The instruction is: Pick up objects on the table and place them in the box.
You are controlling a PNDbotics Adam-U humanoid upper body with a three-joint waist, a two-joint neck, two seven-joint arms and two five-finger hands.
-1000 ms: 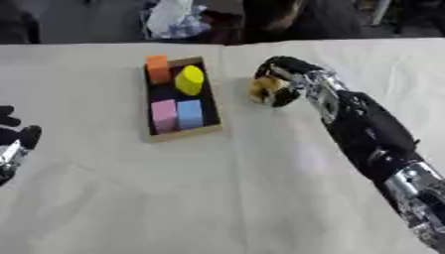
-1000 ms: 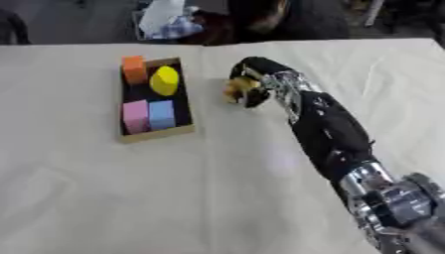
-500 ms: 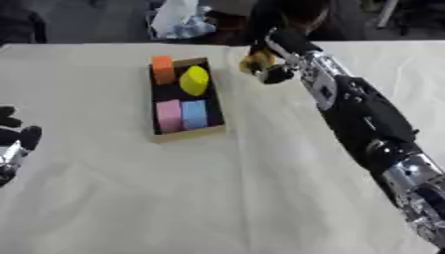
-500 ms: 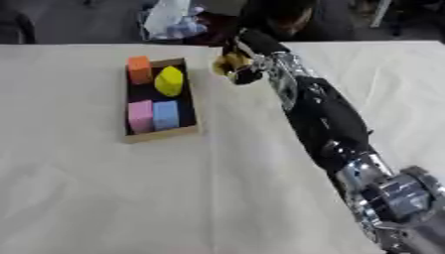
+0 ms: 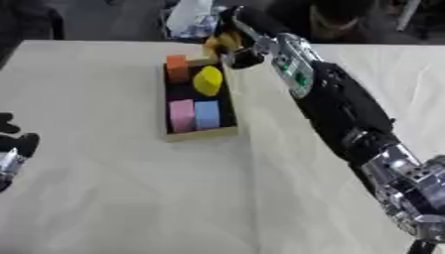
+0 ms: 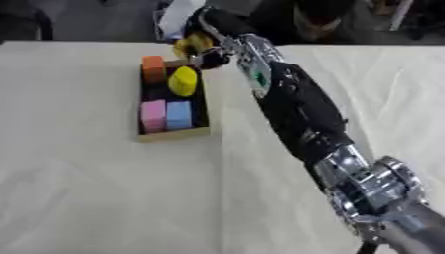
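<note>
A shallow wooden box [image 5: 201, 134] with a dark floor lies left of the table's middle. Inside it are an orange block [image 5: 177, 67], a yellow rounded piece [image 5: 208, 81], a pink block [image 5: 181, 114] and a blue block [image 5: 207, 114]. My right hand [image 5: 241, 51] reaches across from the right and hovers over the box's far right corner, fingers curled on a small yellow-brown object [image 5: 222, 41]. At the left edge my left hand [image 5: 12, 149] is held above the table, only partly in view.
The cream tablecloth [image 5: 121, 198] covers the whole table. Beyond the far edge sit a white crumpled bag [image 5: 193, 17] and dark shapes. My right arm [image 5: 339, 109] stretches diagonally across the right half of the table.
My right hand has lifted the small yellow-brown object from the table right of the box and carried it up and left, to above the box's far corner.
</note>
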